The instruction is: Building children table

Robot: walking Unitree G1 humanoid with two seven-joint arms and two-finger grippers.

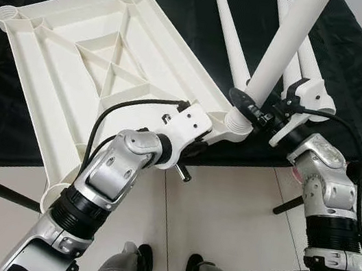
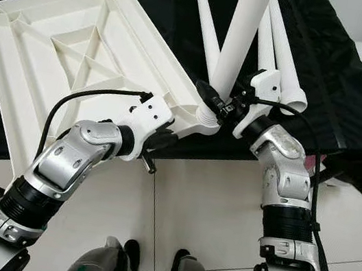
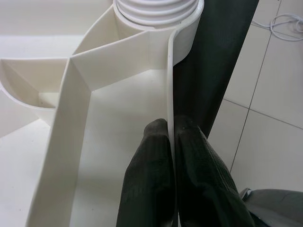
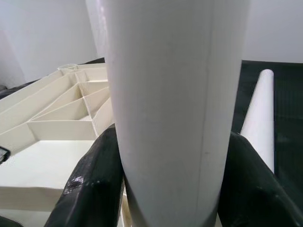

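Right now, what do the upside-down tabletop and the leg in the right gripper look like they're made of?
Tabletop: likely moulded plastic, matte off-white, given its thin ribbed underside. Leg: probably the same plastic, smooth with a faint seam line and a threaded end.

— What is the tabletop [image 1: 90,58] made of?
— White moulded plastic, smooth, faintly glossy, like the table leg [image 1: 278,54]. The black cloth [image 2: 353,102] under it looks matt and woven.
— And the fingers [image 3: 156,189]?
— Black, textured, rubbery. The floor tiles [image 1: 224,212] shine

White ribbed tabletop [image 1: 76,55] and white legs [image 1: 279,47] lie on black cloth [image 1: 357,81].
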